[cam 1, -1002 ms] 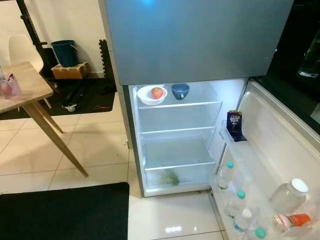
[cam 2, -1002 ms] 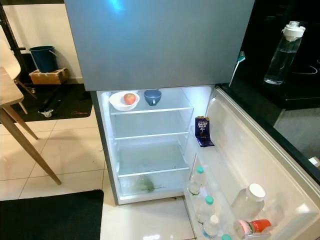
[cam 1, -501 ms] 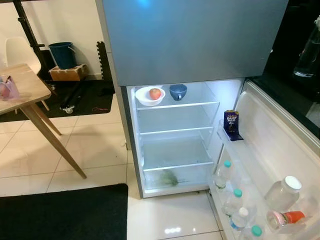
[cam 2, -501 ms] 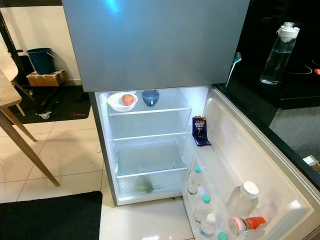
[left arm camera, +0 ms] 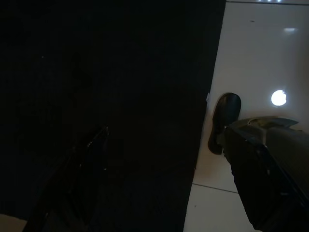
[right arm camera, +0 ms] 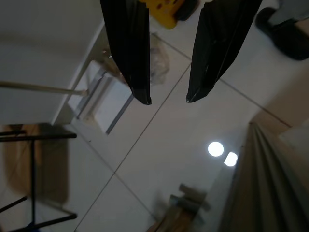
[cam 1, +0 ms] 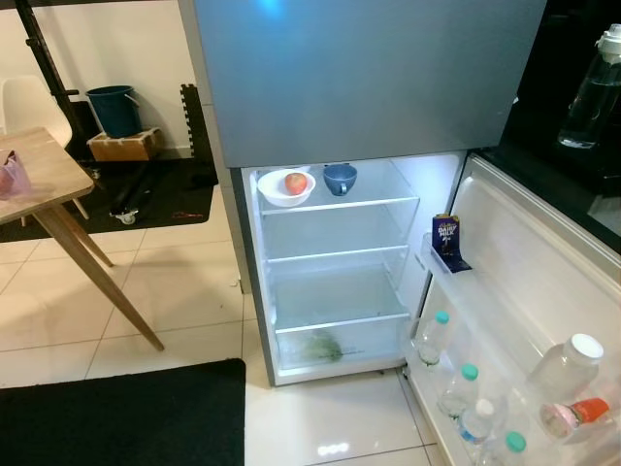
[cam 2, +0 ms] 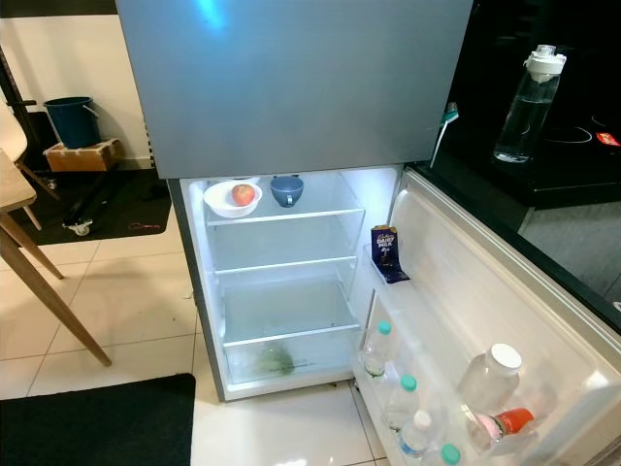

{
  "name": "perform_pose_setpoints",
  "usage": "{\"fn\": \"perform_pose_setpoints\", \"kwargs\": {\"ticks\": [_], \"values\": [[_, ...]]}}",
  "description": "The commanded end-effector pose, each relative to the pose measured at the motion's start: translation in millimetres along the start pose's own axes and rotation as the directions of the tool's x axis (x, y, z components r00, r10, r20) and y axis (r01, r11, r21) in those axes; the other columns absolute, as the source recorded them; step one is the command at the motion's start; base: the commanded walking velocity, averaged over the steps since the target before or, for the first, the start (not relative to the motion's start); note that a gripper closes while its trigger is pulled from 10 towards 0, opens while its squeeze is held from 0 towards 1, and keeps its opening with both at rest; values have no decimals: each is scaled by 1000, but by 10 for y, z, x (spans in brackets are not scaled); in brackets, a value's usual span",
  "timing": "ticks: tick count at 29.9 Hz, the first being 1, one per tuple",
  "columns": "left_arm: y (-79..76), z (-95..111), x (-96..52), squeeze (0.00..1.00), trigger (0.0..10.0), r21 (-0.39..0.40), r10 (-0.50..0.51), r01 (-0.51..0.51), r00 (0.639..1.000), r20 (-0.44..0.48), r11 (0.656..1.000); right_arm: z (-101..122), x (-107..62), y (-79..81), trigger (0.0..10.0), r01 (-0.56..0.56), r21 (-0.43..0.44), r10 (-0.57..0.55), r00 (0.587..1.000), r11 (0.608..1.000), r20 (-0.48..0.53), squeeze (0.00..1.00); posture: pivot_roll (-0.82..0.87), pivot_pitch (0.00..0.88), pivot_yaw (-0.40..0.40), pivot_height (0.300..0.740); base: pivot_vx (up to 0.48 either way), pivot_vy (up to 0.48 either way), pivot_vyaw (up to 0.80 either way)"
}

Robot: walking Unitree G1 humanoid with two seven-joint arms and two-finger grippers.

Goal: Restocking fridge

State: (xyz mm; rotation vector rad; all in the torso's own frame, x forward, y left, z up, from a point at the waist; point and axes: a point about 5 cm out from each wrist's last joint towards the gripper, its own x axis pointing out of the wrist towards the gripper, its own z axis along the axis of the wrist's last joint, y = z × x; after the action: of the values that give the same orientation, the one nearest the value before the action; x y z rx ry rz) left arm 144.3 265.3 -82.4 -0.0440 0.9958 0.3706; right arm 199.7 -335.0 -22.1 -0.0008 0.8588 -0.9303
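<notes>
Two items sit on the top shelf of the open fridge before us: a white bowl holding a red apple, and just to its right a blue cup. We see the lower glass shelves bare, and something green lies in the bottom drawer. Our fridge door swings out to the right; its upper rack holds a purple chocolate packet, and the near rack holds several small water bottles with teal caps, a white-lidded jar and an orange-capped bottle. On the dark counter far right stands a clear drinking bottle. At left we see a wooden table, and a black mat lies near us on the tiled floor. Our right gripper hangs over pale tiles with its fingers parted and nothing between them. Our left gripper hangs over the black mat, its two fingers set wide apart and holding nothing.
</notes>
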Motion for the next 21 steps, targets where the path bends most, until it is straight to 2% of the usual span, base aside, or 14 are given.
{"fn": "perform_pose_setpoints", "kwargs": {"ticks": [1,2,5,6,7,11,13,14,15,16,18,19,20,21], "values": [[134,-61,-18,0,10000,-5,35,-35,999,-19,999,154,-43,142,10000,-69,52,66,996,996,56,0,-58,119,10,740,0,0,0],[134,-61,-18,0,10000,-5,35,-35,999,-19,999,154,-43,142,10000,-69,52,66,996,996,56,0,-58,119,10,740,0,0,0],[147,-79,-22,0,10000,-4,38,-38,999,-22,999,10,-72,246,10000,-157,19,157,988,987,-5,0,-59,119,10,740,0,0,0],[153,-101,-27,0,10000,-2,40,-40,999,-27,999,-291,-119,327,10000,-261,-57,252,959,964,-131,0,-60,121,12,740,0,0,0],[154,-109,-28,0,10000,0,40,-40,999,-30,999,-396,-138,340,10000,-289,-73,274,946,954,-172,0,-60,121,12,740,0,0,0],[157,-130,-32,0,10000,2,41,-41,999,-35,999,-529,-129,266,10000,-273,-42,259,945,961,-201,0,-59,122,17,740,0,0,0],[159,-146,-36,0,10000,5,41,-41,998,-38,999,-570,-103,173,10000,-217,18,216,955,976,-205,0,-62,124,20,740,0,0,0],[159,-146,-36,0,10000,5,41,-41,998,-38,999,-570,-103,173,10000,-217,18,216,955,976,-205,0,-62,124,20,740,0,0,0],[160,-152,-37,0,10000,7,41,-41,998,-40,999,-567,-88,132,10000,-184,74,195,960,980,-203,0,-61,122,22,740,0,0,0],[160,-152,-37,0,10000,7,41,-41,998,-40,999,-567,-88,132,10000,-184,74,195,960,980,-203,0,-61,122,22,740,0,0,0],[168,-147,-37,0,10000,10,41,-41,998,-39,999,-584,-57,19,10000,-76,218,130,962,973,-242,0,-61,118,22,740,0,0,0],[168,-147,-37,0,10000,10,41,-41,998,-39,999,-584,-57,19,10000,-76,218,130,962,973,-242,0,-61,118,22,740,0,0,0],[171,-137,-36,0,10000,11,41,-40,998,-37,999,-614,-47,-43,10000,-6,296,95,953,955,-287,0,-61,118,22,740,0,0,0],[171,-137,-36,0,10000,11,41,-40,998,-37,999,-614,-47,-43,10000,-6,296,95,953,955,-287,0,-61,118,22,740,0,0,0]]}}
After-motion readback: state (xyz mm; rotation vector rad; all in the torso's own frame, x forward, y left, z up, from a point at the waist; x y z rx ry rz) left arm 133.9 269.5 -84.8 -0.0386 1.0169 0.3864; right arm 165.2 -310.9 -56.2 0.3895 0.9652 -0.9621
